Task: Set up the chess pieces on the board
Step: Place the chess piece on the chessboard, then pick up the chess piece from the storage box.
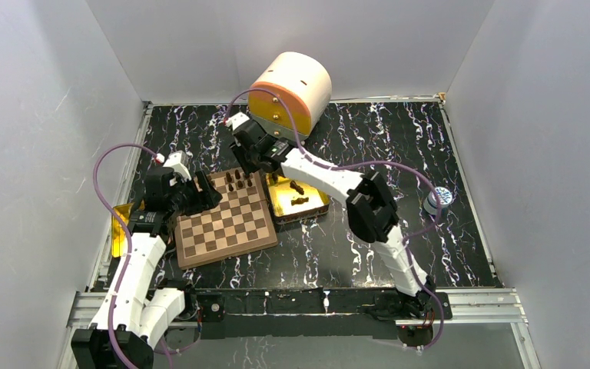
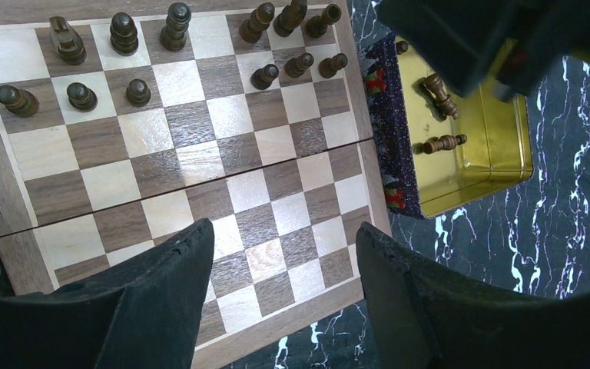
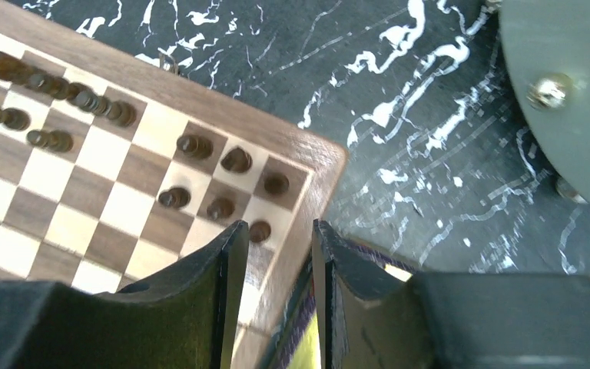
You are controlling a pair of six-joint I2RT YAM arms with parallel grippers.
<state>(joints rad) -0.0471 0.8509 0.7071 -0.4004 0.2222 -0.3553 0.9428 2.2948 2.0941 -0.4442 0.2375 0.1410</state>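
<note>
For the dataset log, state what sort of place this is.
Likely a lab robot test cell: plain white walls enclose a black marbled tabletop, a metal rail runs along its near edge, and a chessboard lies on it.

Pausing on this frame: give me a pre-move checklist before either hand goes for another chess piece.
1. Left hand open and empty: ok.
2. Right hand empty: ok, narrow gap with nothing in it.
3. Pieces left to fetch: ok, at least three chess pieces lie in the gold tin.
4. Free squares on the board: ok, the middle of both started rows is bare.
5. Placed pieces upright: ok, twelve stand.
6. Way into the tin clear: cannot tell, the right arm crosses above its far end.
</note>
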